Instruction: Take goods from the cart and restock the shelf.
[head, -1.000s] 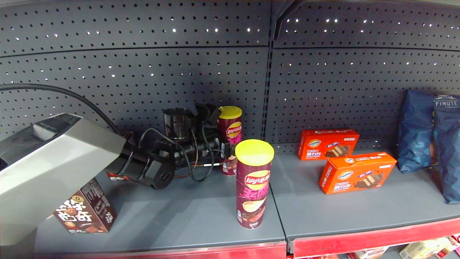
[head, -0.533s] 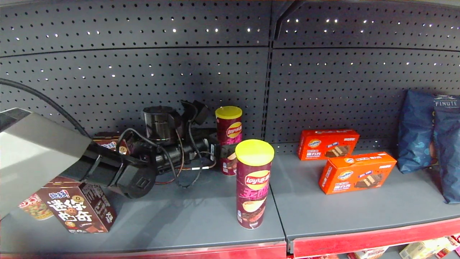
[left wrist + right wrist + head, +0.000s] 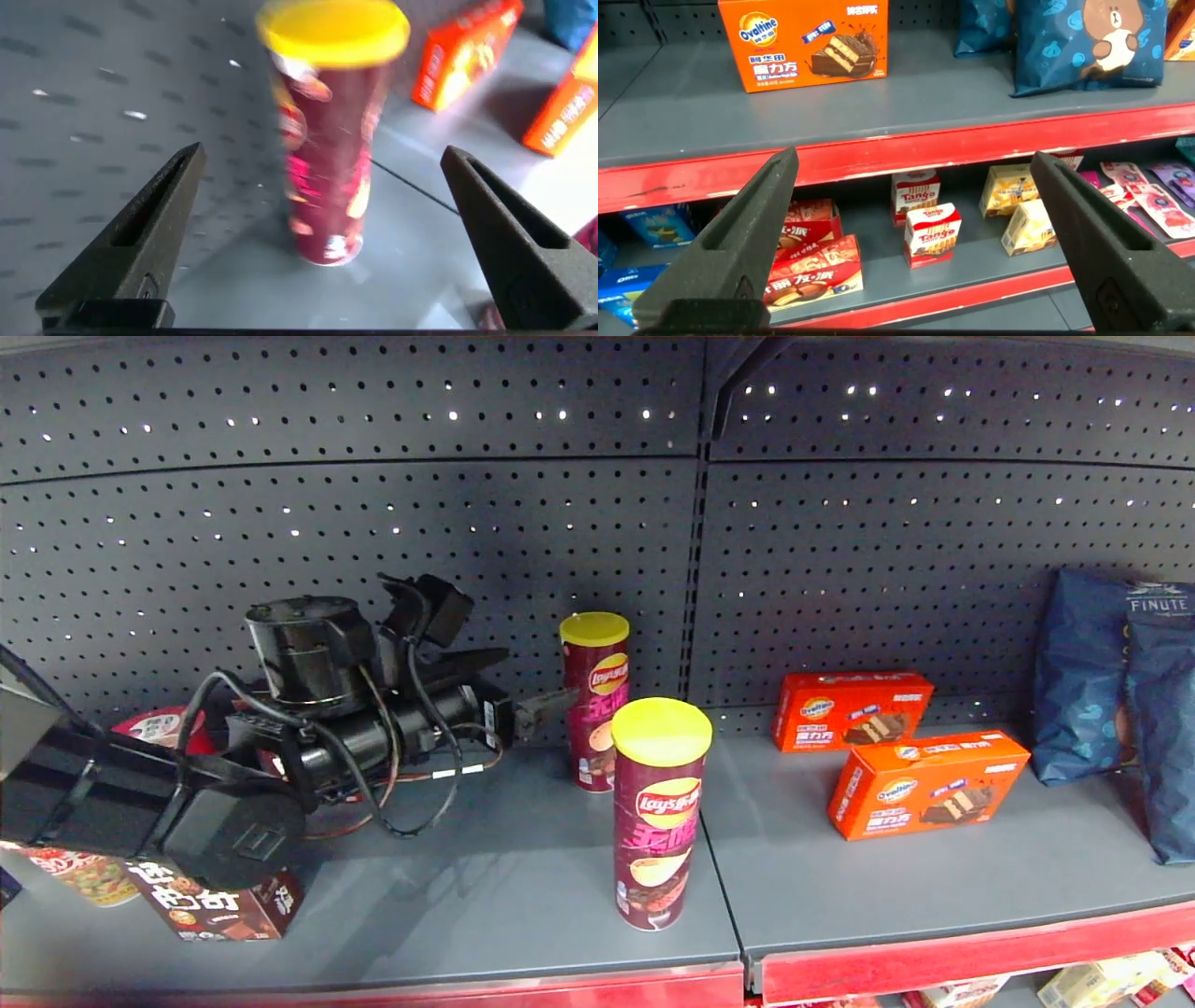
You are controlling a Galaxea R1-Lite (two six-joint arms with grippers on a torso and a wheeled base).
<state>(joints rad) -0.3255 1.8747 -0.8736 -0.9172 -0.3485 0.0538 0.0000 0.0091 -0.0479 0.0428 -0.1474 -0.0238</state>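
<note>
The left claw (image 3: 322,152) is over the left part of the shelf (image 3: 523,905), close to the pegboard back wall (image 3: 373,523). Its two dark fingers (image 3: 140,247) are spread wide and hold nothing. In the left wrist view a chip can (image 3: 327,140) with a yellow lid stands upright beyond the fingertips, in line with the gap between them, and neither finger touches it. In the head view the same can is the rear one of two, near the back wall, just right of the claw. The second chip can (image 3: 658,812) stands upright nearer the front edge of the shelf, a little to the right of the first and apart from it.

Under the left arm a brown snack box (image 3: 224,905) lies near the front edge, with a noodle cup (image 3: 84,877) just to its left. On the right shelf board two orange boxes (image 3: 851,709) lie one behind the other, and dark blue bags (image 3: 1083,677) lean at the far right.

The right claw (image 3: 913,157) is also wide open and empty. Beyond its fingers are the red front edge of the shelf, an orange box and a blue bag on top, and small snack boxes (image 3: 929,233) on the lower shelf.
</note>
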